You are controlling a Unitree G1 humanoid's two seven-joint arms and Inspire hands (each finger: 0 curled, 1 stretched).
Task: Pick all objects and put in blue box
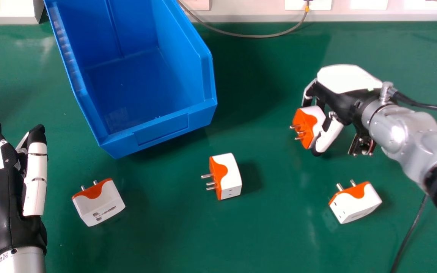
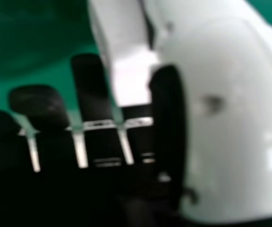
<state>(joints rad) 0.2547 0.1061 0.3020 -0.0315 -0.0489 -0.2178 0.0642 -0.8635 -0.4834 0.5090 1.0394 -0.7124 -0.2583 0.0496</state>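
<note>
1. Right of the open blue plastic box (image 1: pixel 161 131), above the green tabletop (image 1: pixel 271 235), we have a blocky orange-and-white plastic plug adapter (image 1: pixel 315 117), its metal pins pointing boxward.
2. Our step looks like the carry: we should raise the adapter above the rim, swing left, and release well inside, since loosening early could drop it outside.
3. We should pass clear above the middle adapter (image 1: pixel 228 176); the left adapter (image 1: pixel 99 204) and the right adapter (image 1: pixel 355 203) also await pickup.
4. Our right hand (image 1: pixel 334 93) is closed around its adapter, pinching it between thumb and curled fingers.
5. Our left hand (image 1: pixel 6 204) is open at the head view's left, fingers extended, holding nothing.
</note>
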